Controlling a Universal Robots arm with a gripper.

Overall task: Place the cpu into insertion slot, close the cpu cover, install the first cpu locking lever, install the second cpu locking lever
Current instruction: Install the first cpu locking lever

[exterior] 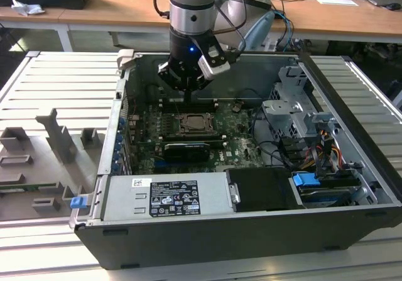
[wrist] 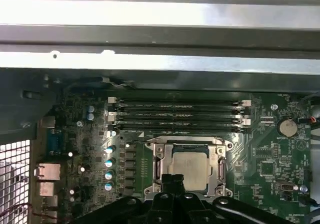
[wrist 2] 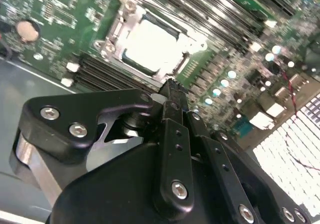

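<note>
The cpu point(wrist: 190, 163) lies face up in the insertion slot point(exterior: 191, 125) on the green motherboard, its pale face point(wrist 2: 150, 42) bright in both wrist views. The silvery cpu cover point(wrist: 186, 145) lies flat as a frame around the chip, and its edge point(wrist 2: 114, 33) gleams. I cannot tell the locking levers apart from the frame. My gripper point(exterior: 188, 97) hangs just above the socket's far edge, inside the open computer case. Its black fingers are pressed together, shut with nothing between them, and the tip point(wrist 2: 172, 89) ends just short of the cover. In one wrist view that tip point(wrist: 172, 183) overlaps the chip's near edge.
Long black memory slots point(wrist: 177, 116) run beside the socket. A black graphics card point(exterior: 185, 149) lies on its near side. The power supply point(exterior: 166, 196) and a drive cage point(exterior: 295, 114) crowd the case. The case's rear wall point(exterior: 251, 73) stands close behind the arm.
</note>
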